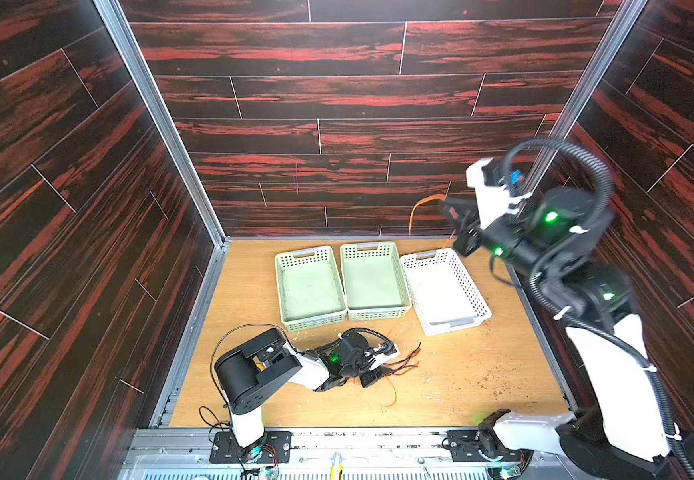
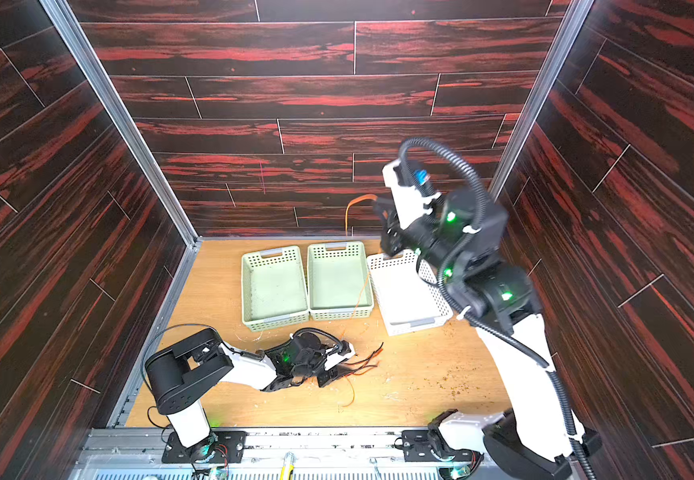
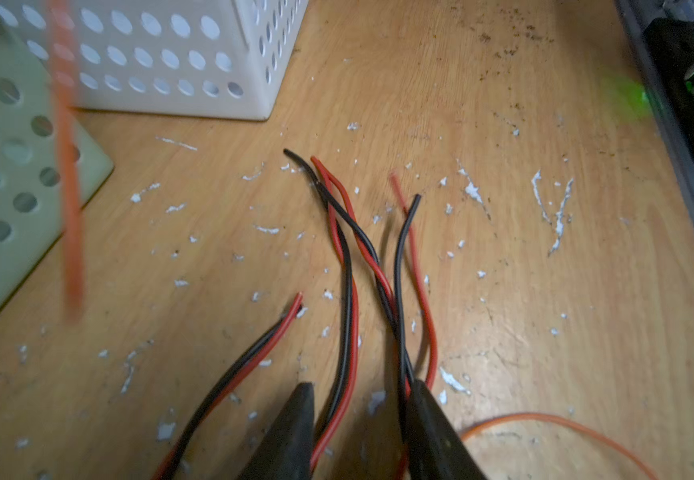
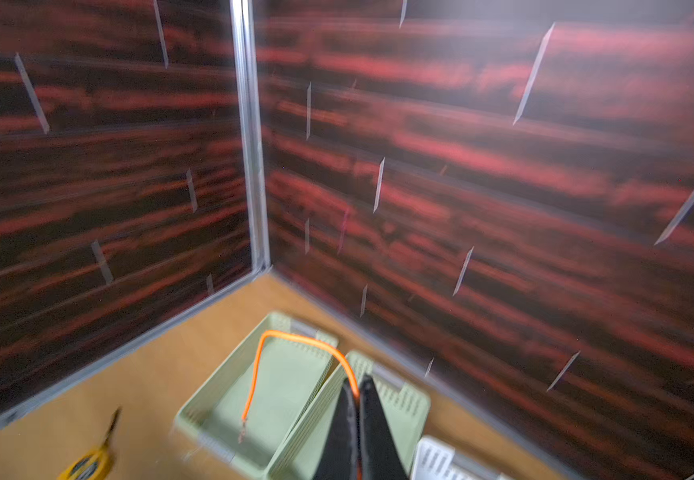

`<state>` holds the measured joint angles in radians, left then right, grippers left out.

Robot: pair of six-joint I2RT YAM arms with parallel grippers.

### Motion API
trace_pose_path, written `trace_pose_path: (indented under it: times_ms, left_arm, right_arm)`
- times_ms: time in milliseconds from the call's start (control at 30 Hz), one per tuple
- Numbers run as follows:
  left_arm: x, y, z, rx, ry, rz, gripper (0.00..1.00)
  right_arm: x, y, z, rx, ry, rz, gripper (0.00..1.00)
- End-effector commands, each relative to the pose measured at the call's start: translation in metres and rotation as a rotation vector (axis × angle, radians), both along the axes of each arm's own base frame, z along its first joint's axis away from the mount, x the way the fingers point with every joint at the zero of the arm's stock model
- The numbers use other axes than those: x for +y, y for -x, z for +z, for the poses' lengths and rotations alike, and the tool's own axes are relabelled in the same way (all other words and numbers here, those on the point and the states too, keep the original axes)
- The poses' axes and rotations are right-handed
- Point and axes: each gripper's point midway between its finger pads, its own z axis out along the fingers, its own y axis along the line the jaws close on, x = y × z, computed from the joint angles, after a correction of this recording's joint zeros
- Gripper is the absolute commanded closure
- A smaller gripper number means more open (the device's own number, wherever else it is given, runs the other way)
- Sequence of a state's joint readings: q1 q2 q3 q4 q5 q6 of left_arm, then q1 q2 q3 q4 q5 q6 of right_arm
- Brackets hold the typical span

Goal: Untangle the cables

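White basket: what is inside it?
The white basket looks empty: its floor is bare in both top views. The right arm covers its far corner in a top view, and its near wall hides a strip of floor.

A laboratory robot cell is indicated: a tabletop (image 1: 482, 374) is enclosed by wood-print panels (image 1: 337, 95) on aluminium posts (image 1: 161, 120), and two arms (image 1: 250, 419) are bolted to a slotted rail (image 1: 358, 442).

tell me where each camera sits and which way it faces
Both top views: high at the front, looking down at the table and baskets; both arms show.
Left wrist: low over the table, looking along the left tool at black-and-red cables.
Right wrist: raised, facing a back corner; right tool pinches an orange cable.
Shared: every view shows the baskets.
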<state>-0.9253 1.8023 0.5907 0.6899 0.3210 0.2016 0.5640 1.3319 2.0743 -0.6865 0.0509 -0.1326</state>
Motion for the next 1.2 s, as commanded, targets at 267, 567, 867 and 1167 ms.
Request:
trace_pose_path:
  times_ms: [267,567,867,1167]
  left_arm:
    - [0.019,0.010,-0.013,-0.002,-0.034,0.018,0.61]
    - [0.032,0.014,-0.022,0.014,-0.063,0.050,0.61]
    - [0.025,0.007,0.007,-0.025,0.002,0.064,0.42]
    - [0.019,0.000,0.090,-0.167,0.086,0.043,0.12]
  right_arm:
    - [-0.043,-0.024,0.054,-0.098,0.010,-0.169,1.00]
    - [-0.071,-0.035,0.077,-0.187,-0.015,-0.254,1.00]
    - [-0.052,-0.040,0.064,-0.167,0.011,-0.125,1.00]
    - [-0.001,-0.054,-0.016,0.092,-0.002,0.145,1.00]
